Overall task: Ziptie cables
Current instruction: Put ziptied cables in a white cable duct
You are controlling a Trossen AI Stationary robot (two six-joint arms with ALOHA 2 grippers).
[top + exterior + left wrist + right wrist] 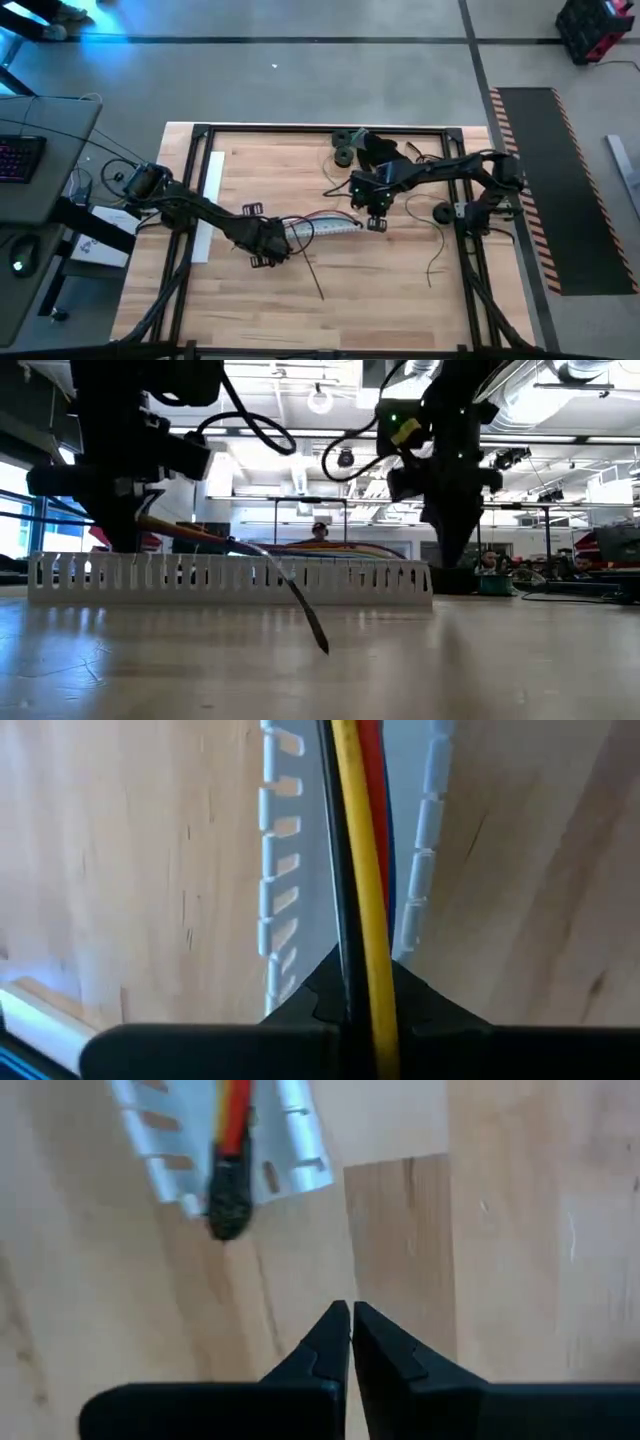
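The cables (362, 840), yellow, black, red and blue strands, run inside a white slotted duct (325, 226) lying on the wooden table. My left gripper (266, 242) is shut on them at the duct's left end. The cables' black-tipped end (224, 1212) sticks out of the duct's right end. My right gripper (351, 1320) is shut on nothing, above bare wood just past that right end (375, 208). In the low view the cables (195, 533) rise above the duct (230, 581) on the left. My left gripper pinches the cable bundle (362, 982) between its two fingertips, at the duct's left end. The strands run on from the fingers straight along the duct's channel. At the hold they are raised above the duct, and farther right they lie in it.
A plain white strip (209, 205) lies near the left arm. A black lumpy heap with round parts (362, 148) sits at the far edge. Loose thin black wires (436, 250) lie right of centre, and a thin black strand (312, 272) lies nearer the front. Black frame rails (190, 190) border the table.
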